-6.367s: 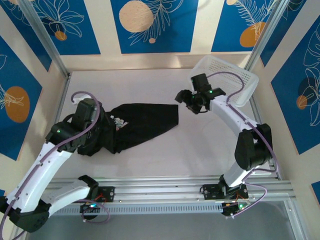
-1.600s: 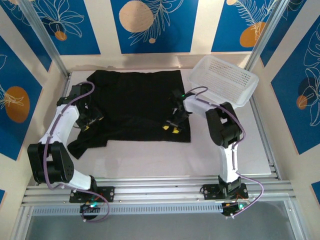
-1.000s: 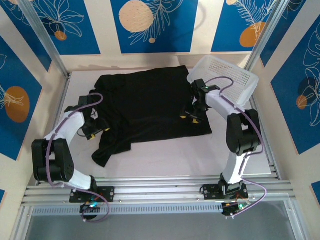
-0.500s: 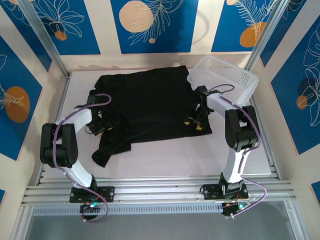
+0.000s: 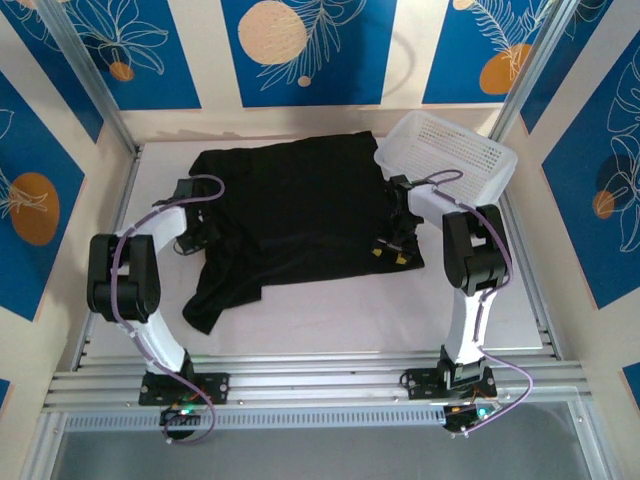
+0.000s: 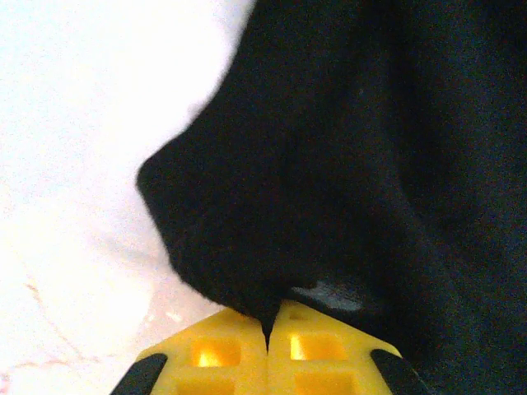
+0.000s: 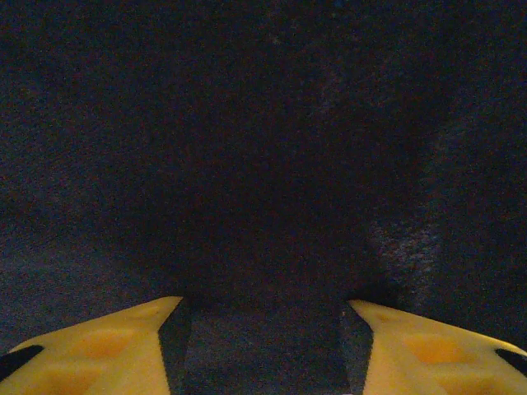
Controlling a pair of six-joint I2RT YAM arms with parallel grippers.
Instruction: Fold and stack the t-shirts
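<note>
- The left gripper (image 6: 268, 331) was apart a second ago and has now snapped tight together. Its yellow tips pinch a puckered fold of the black t-shirt (image 5: 300, 200), right at the cloth's edge where it meets the white table (image 5: 330, 310).
- The right gripper (image 7: 263, 311) is about as wide as it was a second ago. Its jaws are apart and sit low over dark fabric, with nothing pinched that I can see.
- The left wrist has slid a bit farther back along the shirt's left edge in the last half second. The right one has barely budged, down by the shirt's near-right corner.
- The shirt itself hasn't shifted in the last second. A little before that it lay more to the left, and earlier still it was a crumpled heap left of centre.
- Now it's spread mostly flat across the far middle of the table, plain black side up. Its far-right corner is up against the basket (image 5: 450, 150), and I can't tell if it's tucked under.
- The fabric is soft and matte with a fine knit grain and gentle wrinkles. The body is roughly rectangular, with a floppy lobe trailing toward the near left.
- The fingertips are yellow plastic wedges with square recessed pockets.
- The basket is white perforated plastic, rectangular with rounded corners, and sits at an angle at the far right.
- The tabletop is smooth and glossy, with faint veining.
</note>
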